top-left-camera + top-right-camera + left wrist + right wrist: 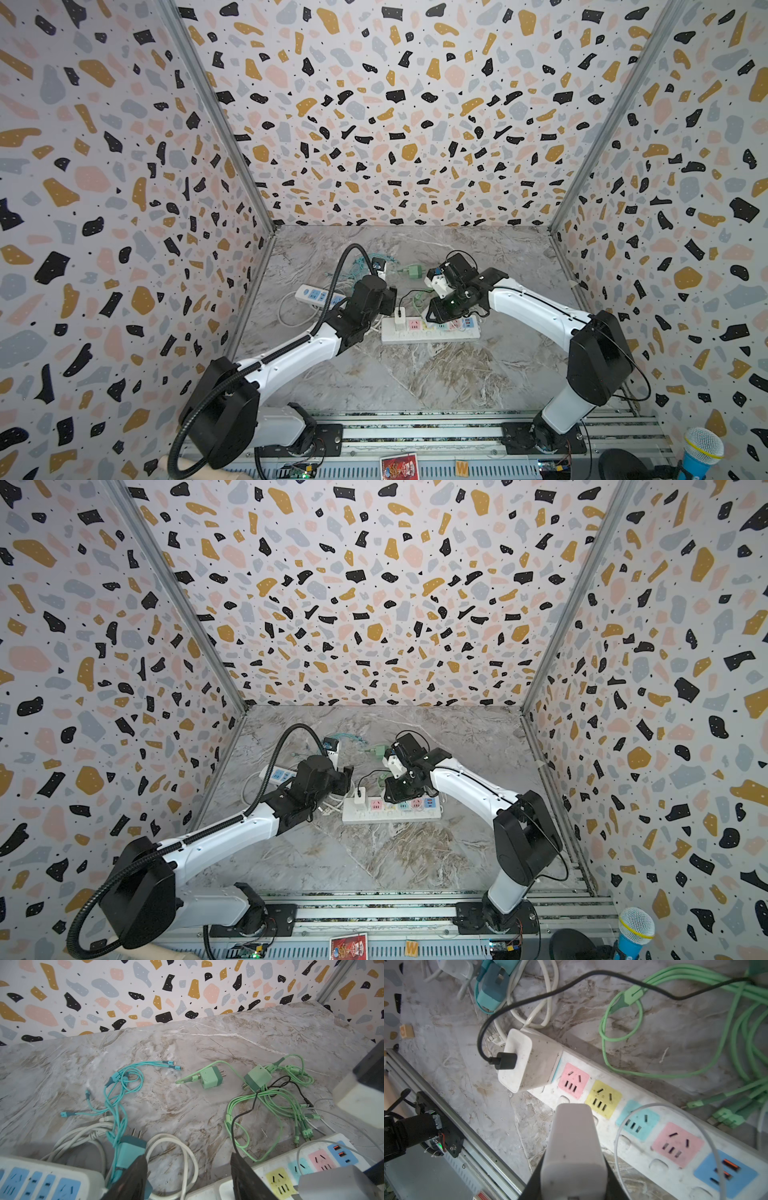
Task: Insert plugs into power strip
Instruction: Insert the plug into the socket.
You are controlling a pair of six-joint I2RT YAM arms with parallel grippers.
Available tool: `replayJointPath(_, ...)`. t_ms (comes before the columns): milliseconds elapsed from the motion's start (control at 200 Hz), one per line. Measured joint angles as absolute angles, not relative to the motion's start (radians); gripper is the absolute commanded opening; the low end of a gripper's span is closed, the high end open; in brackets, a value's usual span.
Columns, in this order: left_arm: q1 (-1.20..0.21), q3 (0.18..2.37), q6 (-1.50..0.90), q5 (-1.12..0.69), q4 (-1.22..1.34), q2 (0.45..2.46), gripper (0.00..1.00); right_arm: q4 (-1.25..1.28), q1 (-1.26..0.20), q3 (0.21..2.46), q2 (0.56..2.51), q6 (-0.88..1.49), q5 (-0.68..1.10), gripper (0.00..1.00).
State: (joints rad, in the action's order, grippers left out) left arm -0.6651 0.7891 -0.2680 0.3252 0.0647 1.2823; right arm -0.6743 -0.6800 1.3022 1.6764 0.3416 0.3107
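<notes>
The white plug (573, 1147) is clamped in my right gripper (574, 1184), hanging just above the power strip (639, 1147) on the bench (488, 1105). A second white plug (527, 1061) sits plugged in at the strip's end. My left gripper (188, 1157) stands open and empty beside the teal plug (131, 1149).

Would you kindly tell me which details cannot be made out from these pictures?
White plug in the right hand: prongs face away, right wrist view.
Plugged-in white charger: its prongs and socket lie under its body, right wrist view.
Teal plug: near end behind a finger of the left hand, left wrist view.
Blue-socket power strip: cut off by the frame edge, left wrist view.
</notes>
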Motion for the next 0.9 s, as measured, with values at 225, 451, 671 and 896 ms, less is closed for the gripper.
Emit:
replayJointPath(225,-0.665,0.707,-0.342,0.361,0.068,1.193,0.65,-0.733,-0.746,1.36,1.752,0.418,0.228,0.29)
replayJointPath(451,-0.665,0.656,-0.387,0.406,0.054,1.139,0.68,-0.757,-0.779,1.396,1.798,0.461,0.193,0.28)
replayJointPath(671,-0.665,0.622,-0.408,0.445,0.047,1.086,0.7,-0.768,-0.8,1.438,1.856,0.49,0.162,0.28)
replayJointPath(896,-0.664,0.608,-0.411,0.454,0.046,1.076,0.71,-0.775,-0.805,1.484,1.892,0.513,0.126,0.28)
